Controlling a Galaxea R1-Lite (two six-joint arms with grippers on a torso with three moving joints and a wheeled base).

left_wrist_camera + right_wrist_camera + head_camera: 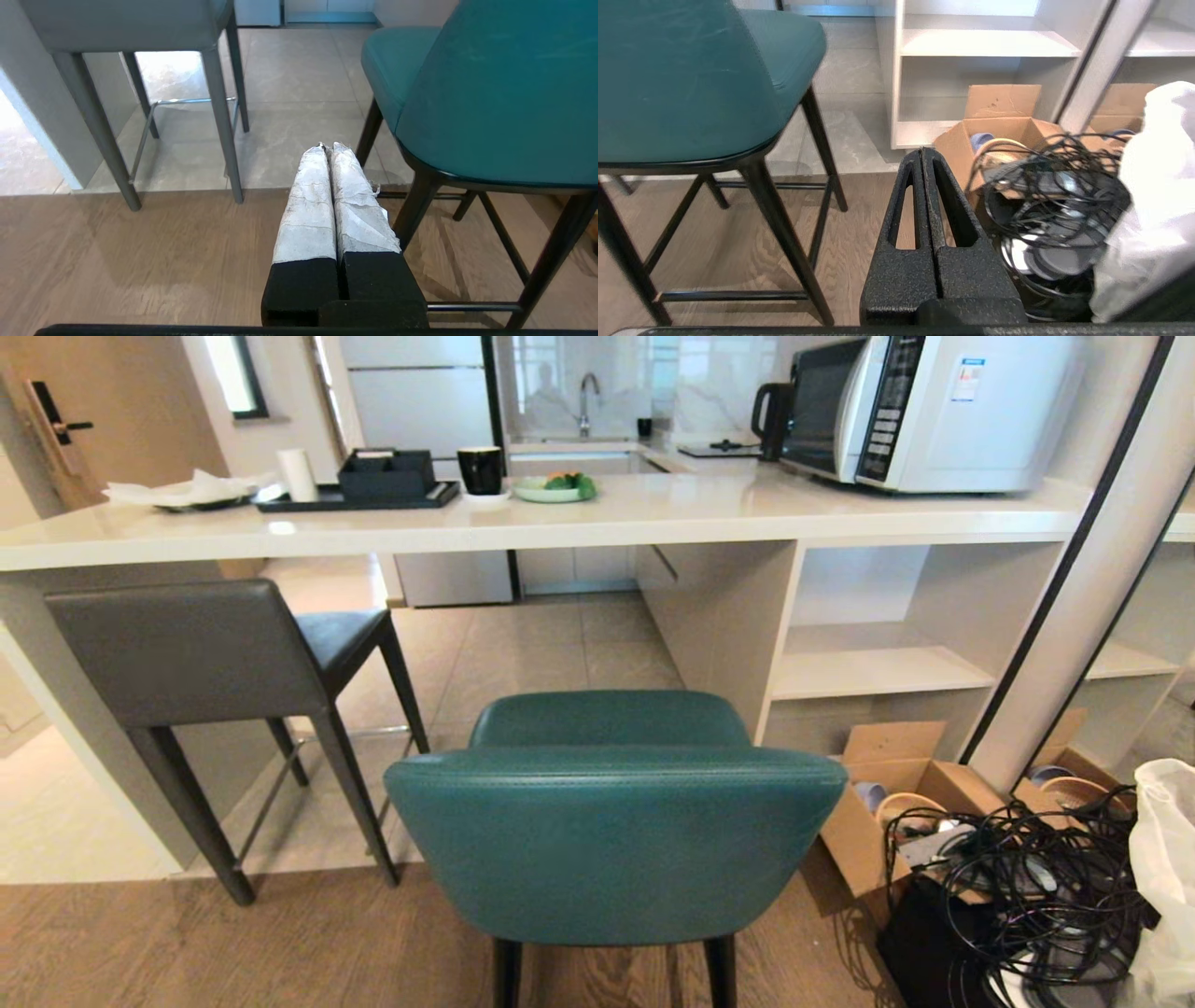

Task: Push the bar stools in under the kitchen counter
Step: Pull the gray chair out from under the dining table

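White stone bench (653, 518) was recorded in head view only; left gripper (329, 147) and right gripper (923, 150) were pressed together, empty, flanking the teal leather stool (611, 821).

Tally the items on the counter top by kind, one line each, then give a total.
Microwave: 1
Kettle: 1
Black cup: 1
Green plate: 1
Tray: 1
Black box: 1
Paper roll: 1
Plate with white paper: 1
Total: 8

head view and two wrist views, only the head view faced toward the surface (560, 527)
the teal stool (611, 821) is seen close from above and low from either side in the wrist views.
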